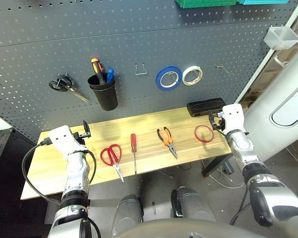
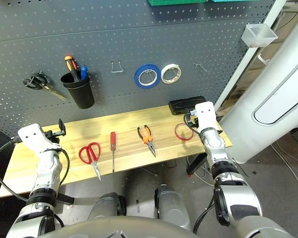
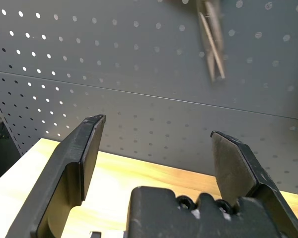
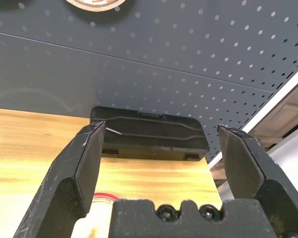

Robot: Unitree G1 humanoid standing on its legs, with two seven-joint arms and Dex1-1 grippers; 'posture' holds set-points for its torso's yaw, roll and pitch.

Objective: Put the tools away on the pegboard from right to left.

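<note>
**Four tools on the table, both grippers spread and empty**

Right gripper point(image 1: 214, 120): fingers wide apart, nothing between them, hovering over the right end of the wooden table point(image 1: 49, 173). The red tape ring point(image 1: 204, 133) lies flat on the wood just to its left and slightly nearer the robot, not touching the fingers. A black case point(image 1: 206, 106) sits just ahead of this gripper against the foot of the pegboard point(image 1: 39, 44); in the right wrist view the case point(image 4: 149, 139) lies between and beyond the two fingers point(image 4: 82, 163).

Further to the left of the right gripper, in order: orange-handled pliers point(image 1: 167, 140), tips toward the robot; red-handled screwdriver point(image 1: 133, 151), shaft toward the robot; red-handled scissors point(image 1: 112, 158), blades toward the robot. All lie flat, apart from one another.

Left gripper point(image 1: 85, 132): fingers also held apart and empty, over the left part of the table. The scissors are the nearest tool, just to its right, no contact. The left wrist view shows the fingers point(image 3: 84, 153) facing the pegboard above the table edge.

On the pegboard ahead of the left gripper: a black cup point(image 1: 104, 92) holding an orange-and-black screwdriver point(image 1: 97, 69). To the cup's right, an empty hook point(image 1: 141, 69), then a blue tape roll point(image 1: 169, 78) and a white tape roll point(image 1: 192, 75).
</note>
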